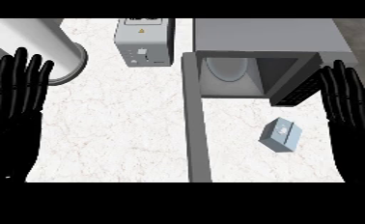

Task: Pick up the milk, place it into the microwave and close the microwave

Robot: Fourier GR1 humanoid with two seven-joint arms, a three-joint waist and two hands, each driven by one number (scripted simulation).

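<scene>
The milk (281, 134) is a small pale blue carton lying on the white marble counter, in front of the microwave's opening. The grey microwave (271, 37) stands at the back right with its cavity showing a round white turntable (228, 68). Its door (197, 121) is swung wide, seen edge-on as a long grey bar reaching toward the front edge. My right hand (343, 97) is open, fingers straight up, at the right edge just right of the carton and apart from it. My left hand (22, 90) rests open at the left edge, far from the milk.
A grey toaster (145, 42) stands at the back middle, left of the microwave. A large white cylinder on a round base (50, 49) occupies the back left corner. The door bar splits the counter into a wide left part and a narrower right part.
</scene>
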